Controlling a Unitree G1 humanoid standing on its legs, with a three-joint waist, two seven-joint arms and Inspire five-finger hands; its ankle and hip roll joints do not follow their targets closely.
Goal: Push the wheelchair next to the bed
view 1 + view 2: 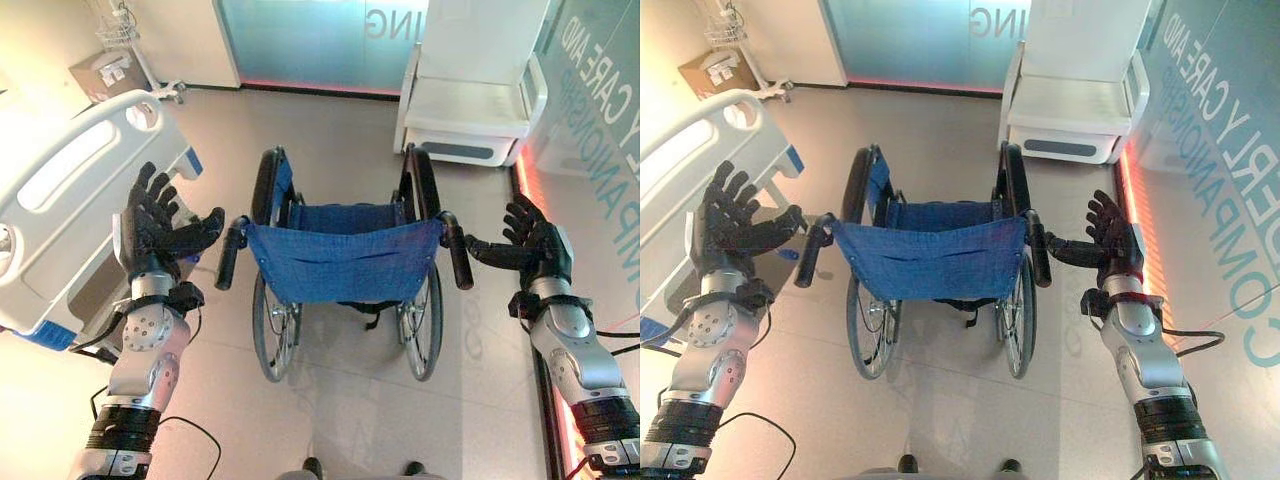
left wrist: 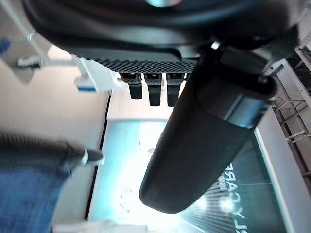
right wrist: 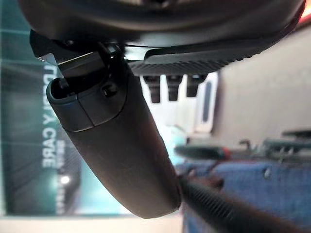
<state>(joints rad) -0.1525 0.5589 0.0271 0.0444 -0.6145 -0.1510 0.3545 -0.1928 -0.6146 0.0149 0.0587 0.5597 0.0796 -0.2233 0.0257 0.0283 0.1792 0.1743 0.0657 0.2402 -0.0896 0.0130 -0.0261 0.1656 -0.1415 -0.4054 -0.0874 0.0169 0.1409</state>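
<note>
Head views, largest to smallest. I see the bed (image 1: pixel 70 190) along the left edge: white moulded plastic, with a rounded side rail pierced by oval cut-outs and a blue corner tab. A white chair (image 1: pixel 470 110) of smooth, boxy plastic stands against the far wall, right of centre, before a frosted teal glass panel (image 1: pixel 320 40). The floor (image 1: pixel 340 400) is pale and glossy, and lies open between bed and chair and on the near side of the wheelchair.

The wheelchair (image 1: pixel 345 255) stands mid-floor, its back towards me, beside the bed's foot but apart from it: blue fabric sling back and seat, dark tubular frame, thin spoked wheels, black padded armrests. Two black ribbed grips project towards me, the left grip (image 1: pixel 228 258) and the right grip (image 1: pixel 458 255).

My left hand (image 1: pixel 160 228) is raised with fingers spread straight, thumb pointing at the left grip, just short of it; it holds nothing. My right hand (image 1: pixel 528 240) is likewise spread and empty, thumb reaching to the right grip; whether it touches I cannot tell. In the right wrist view the thumb (image 3: pixel 121 145) lies just beside the ribbed bar.
</note>
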